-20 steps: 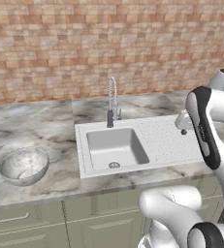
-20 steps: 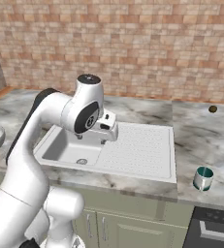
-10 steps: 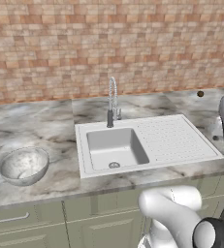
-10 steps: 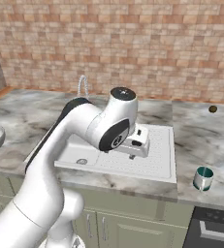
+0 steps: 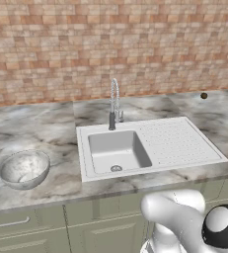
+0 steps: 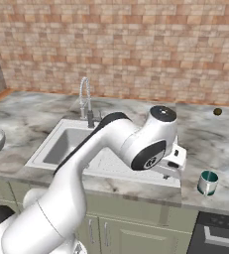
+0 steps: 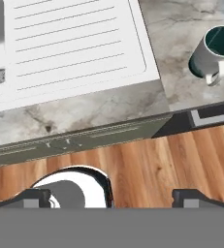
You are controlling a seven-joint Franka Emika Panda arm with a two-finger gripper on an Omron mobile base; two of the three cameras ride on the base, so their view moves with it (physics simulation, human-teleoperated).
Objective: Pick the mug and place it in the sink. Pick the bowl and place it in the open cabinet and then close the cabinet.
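Mug [image 7: 214, 52] handling looks easy: small, stiff and probably light, though its glossy wall may be slippery, so I judge the safest hold is across the rim and wall, away from the handle. It is a dark green cylinder with a white band and a pale handle, standing upright and empty on the marbled counter [image 7: 186, 19] at the upper right of the hand view, and at the right of the right base view beside the sink [image 6: 111, 163]. The drainboard [image 7: 74, 43] lies just left of it, apart. The claw [image 7: 111, 196] hangs over the counter edge and wooden floor [image 7: 181, 160], jaws spread wide, holding nothing. The bowl [image 5: 24, 169] sits at the left of the left base view.
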